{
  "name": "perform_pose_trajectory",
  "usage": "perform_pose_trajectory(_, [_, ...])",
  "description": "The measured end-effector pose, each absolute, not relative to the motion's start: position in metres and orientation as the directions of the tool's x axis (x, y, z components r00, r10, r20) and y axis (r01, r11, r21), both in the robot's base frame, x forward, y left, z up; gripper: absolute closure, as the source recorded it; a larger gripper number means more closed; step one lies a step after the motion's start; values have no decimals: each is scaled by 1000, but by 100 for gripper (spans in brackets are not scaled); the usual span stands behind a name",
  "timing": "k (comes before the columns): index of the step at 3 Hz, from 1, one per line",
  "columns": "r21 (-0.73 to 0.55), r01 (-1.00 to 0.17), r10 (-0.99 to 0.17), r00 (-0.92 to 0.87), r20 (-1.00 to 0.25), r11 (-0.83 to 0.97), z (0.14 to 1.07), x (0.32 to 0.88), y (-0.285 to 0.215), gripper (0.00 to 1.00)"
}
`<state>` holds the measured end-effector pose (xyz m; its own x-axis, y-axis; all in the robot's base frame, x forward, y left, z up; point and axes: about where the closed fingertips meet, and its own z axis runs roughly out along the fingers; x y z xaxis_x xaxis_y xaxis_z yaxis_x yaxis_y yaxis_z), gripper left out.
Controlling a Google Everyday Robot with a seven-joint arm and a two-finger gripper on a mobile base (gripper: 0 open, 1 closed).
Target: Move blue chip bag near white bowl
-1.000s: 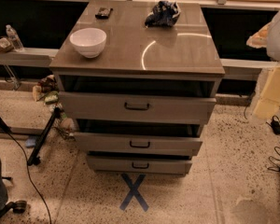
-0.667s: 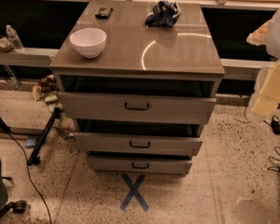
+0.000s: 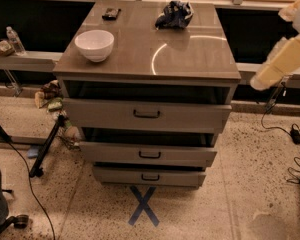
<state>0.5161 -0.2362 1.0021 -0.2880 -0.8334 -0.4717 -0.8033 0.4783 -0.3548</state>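
Note:
The blue chip bag (image 3: 174, 14) lies crumpled at the back right of the drawer cabinet's top (image 3: 190, 59). The white bowl (image 3: 94, 44) stands on the front left of the same top, well apart from the bag. My gripper is in view. Its cream-coloured fingers show at the right edge, beside the cabinet and lower than the bag.
A small flat black object (image 3: 111, 13) lies at the back left of the top. The cabinet has three drawers (image 3: 147, 115) pulled slightly out. Cables (image 3: 285, 134) lie on the floor at right, a stand leg (image 3: 45, 149) at left, and a blue X (image 3: 144, 205) in front.
My cream gripper at the right edge has swung up and tilted towards the cabinet. The bag and the bowl have not moved.

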Motion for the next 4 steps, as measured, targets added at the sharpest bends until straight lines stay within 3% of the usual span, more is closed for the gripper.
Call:
perform_pose_trajectory(1, [-311, -675, -644, -318, -696, 669, 1006, 581, -247, 0])
perform_pose_trajectory(2, [-262, -628, -517, -264, -814, 733, 1001, 618, -236, 0])
perform_pose_trajectory(4, [-302, -515, -449, -185, -874, 802, 1007, 675, -216, 0])
